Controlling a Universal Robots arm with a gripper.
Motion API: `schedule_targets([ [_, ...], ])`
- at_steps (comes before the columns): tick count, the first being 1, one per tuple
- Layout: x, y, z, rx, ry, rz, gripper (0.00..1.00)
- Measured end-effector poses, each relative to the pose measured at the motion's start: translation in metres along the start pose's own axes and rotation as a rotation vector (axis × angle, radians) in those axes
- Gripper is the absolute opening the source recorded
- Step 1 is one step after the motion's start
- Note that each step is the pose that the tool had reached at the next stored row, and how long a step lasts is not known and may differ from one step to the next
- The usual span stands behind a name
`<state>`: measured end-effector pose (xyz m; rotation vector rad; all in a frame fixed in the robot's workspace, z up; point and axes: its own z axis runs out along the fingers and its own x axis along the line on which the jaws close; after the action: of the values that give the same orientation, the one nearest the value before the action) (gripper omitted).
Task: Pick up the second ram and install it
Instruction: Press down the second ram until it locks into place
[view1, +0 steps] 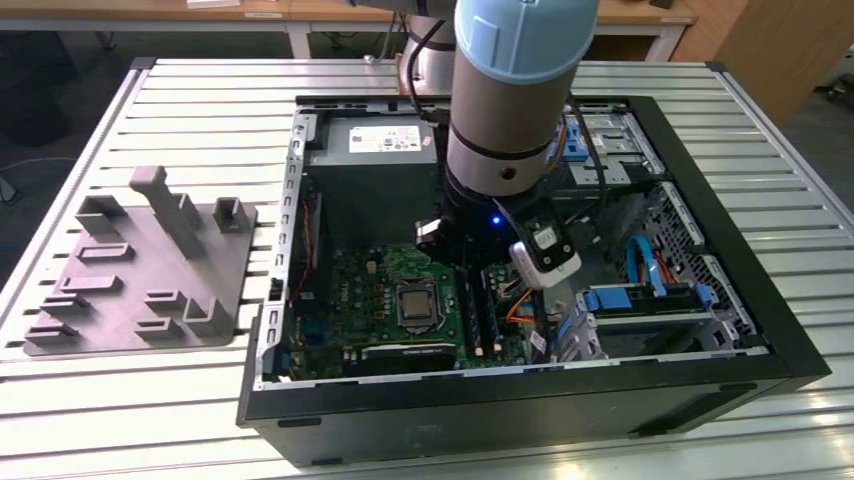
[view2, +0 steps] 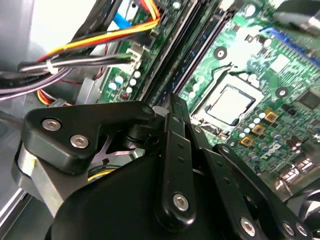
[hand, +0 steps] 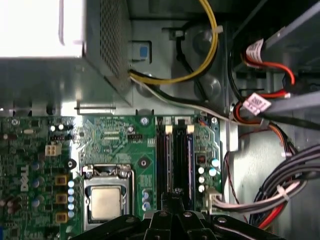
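Note:
In the first wrist view, the second ram (hand: 183, 160), a long dark stick with a blue edge, lies in the motherboard's (hand: 115, 137) slots beside the processor socket (hand: 106, 202). My gripper (hand: 175, 195) hovers over one end of that stick, its black fingers pressed together with nothing between them. Whether the tips touch the stick I cannot tell. The second wrist view has the shut fingertips (view2: 172, 100) pointing at the long dark slots (view2: 186, 50). In the exterior view my gripper (view1: 454, 252) reaches down into the open computer case (view1: 747, 330), over the green board.
Yellow, red and black cable bundles (hand: 270, 195) run close beside the slots. The power supply box (view1: 380, 140) sits at the case's far end, and blue drive bays (view1: 641, 300) on the exterior view's right. A grey moulded fixture (view1: 147, 265) lies on the slatted table to the left.

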<state>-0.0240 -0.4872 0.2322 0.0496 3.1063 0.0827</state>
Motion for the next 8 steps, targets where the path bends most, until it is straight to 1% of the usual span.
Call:
schedule_targets([
  [8,0.0,-0.013,-0.0007,0.0,0.0,0.0,0.1],
])
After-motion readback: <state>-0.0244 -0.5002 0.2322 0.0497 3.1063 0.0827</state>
